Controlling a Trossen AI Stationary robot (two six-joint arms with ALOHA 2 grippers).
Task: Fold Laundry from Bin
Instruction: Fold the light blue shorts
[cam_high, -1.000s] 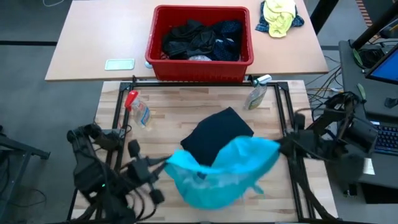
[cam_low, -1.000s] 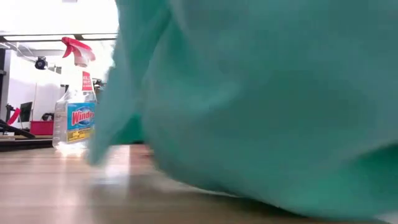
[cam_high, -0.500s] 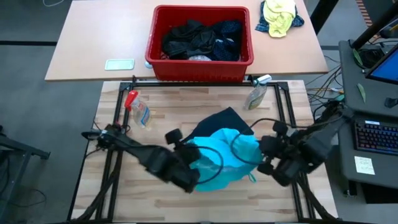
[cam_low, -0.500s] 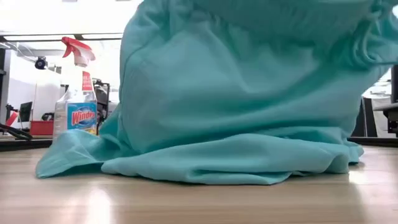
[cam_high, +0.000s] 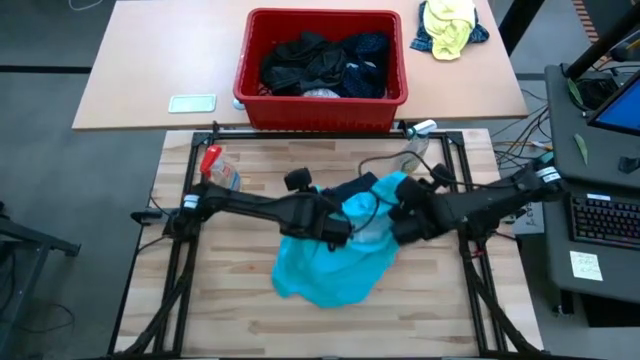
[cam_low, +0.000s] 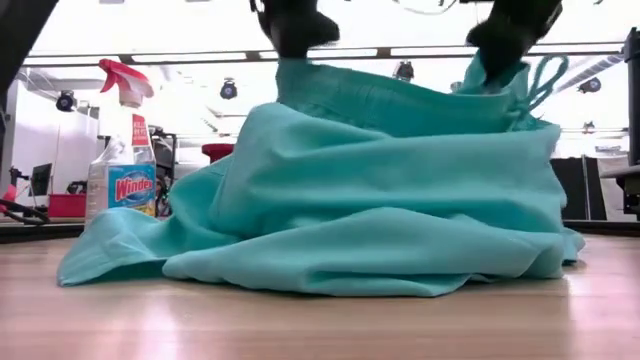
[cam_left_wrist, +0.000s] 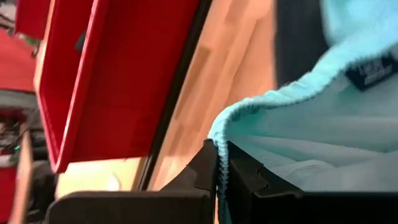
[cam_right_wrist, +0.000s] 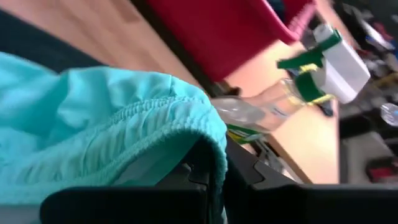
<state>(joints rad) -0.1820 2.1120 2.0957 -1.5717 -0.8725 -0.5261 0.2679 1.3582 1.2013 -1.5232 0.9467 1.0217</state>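
Observation:
A bright turquoise garment (cam_high: 330, 265) (cam_low: 380, 200) is held up at the middle of the wooden table by its upper edge. Its lower part lies crumpled on the wood. My left gripper (cam_high: 338, 228) (cam_left_wrist: 219, 171) is shut on that edge's left end. My right gripper (cam_high: 398, 224) (cam_right_wrist: 214, 174) is shut on its right end, where a drawstring loop (cam_low: 545, 80) hangs. A black garment (cam_high: 352, 190) lies flat on the table just behind. The red bin (cam_high: 322, 60) stands beyond the far edge with dark laundry (cam_high: 320, 62) in it. My left gripper pinches the garment's stitched upper edge (cam_left_wrist: 217, 134) between its two fingers, coming slanting down from the table's left. The cloth hangs below the fingers and its lower part rests on the table. My right gripper pinches the gathered elastic band (cam_right_wrist: 205, 118) at the upper edge's right end, slanting down from the table's right. The band folds over the fingertips, and the cloth between the two grippers sags only a little.
A spray bottle with a red trigger (cam_high: 218, 172) (cam_low: 125, 160) stands at the far left. One with a green trigger (cam_high: 412, 150) (cam_right_wrist: 317, 68) stands at the far right. A yellow-and-blue cloth bundle (cam_high: 450, 25) and a small flat card (cam_high: 192, 103) lie on the far table.
Both grippers have come down and gone toward the table's far edge and toward each other, carrying the turquoise garment's upper edge. The garment, held spread and high near the front before, has sunk. Its lower part now lies crumpled on the wood while the top stays up.

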